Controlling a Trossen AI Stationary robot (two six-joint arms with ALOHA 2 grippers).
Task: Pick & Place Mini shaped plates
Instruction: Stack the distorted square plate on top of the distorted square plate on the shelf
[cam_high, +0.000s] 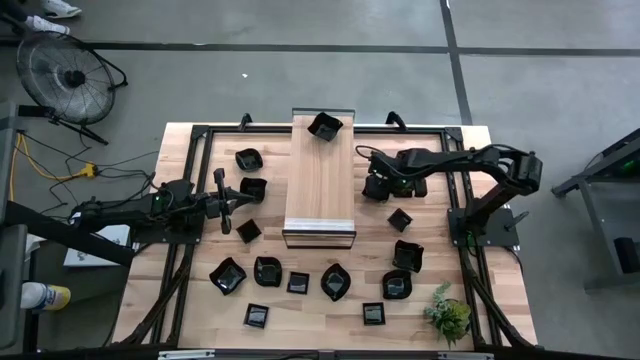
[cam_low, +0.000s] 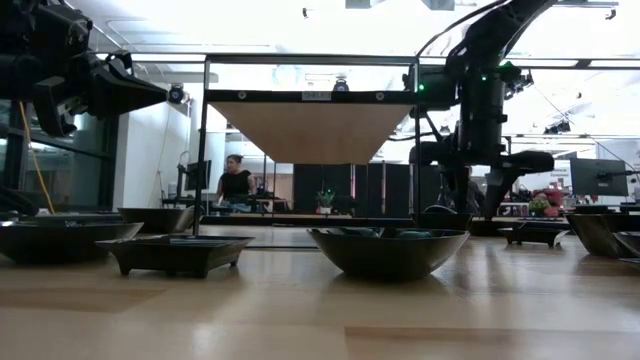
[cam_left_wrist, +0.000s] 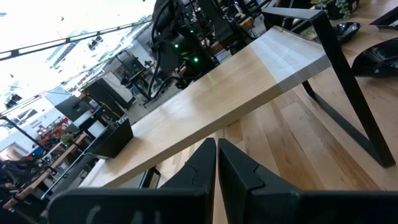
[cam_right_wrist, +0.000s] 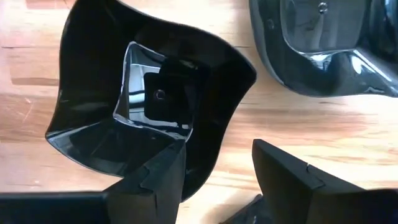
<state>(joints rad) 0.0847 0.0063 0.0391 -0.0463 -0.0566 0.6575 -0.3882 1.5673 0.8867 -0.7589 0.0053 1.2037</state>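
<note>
Your right gripper (cam_right_wrist: 214, 180) is released, straddling the near wall of a plate (cam_right_wrist: 149, 106) on the tabletop (cam_right_wrist: 37, 74) beside the shelf (cam_high: 320, 170). Centre that wall before clenching. Left gripper (cam_left_wrist: 216, 163) waits clenched, empty.

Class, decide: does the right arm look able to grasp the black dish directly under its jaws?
Probably yes. The right gripper hangs over that dish, jaws open, one finger already at its rim, and nothing lies between them.
</note>
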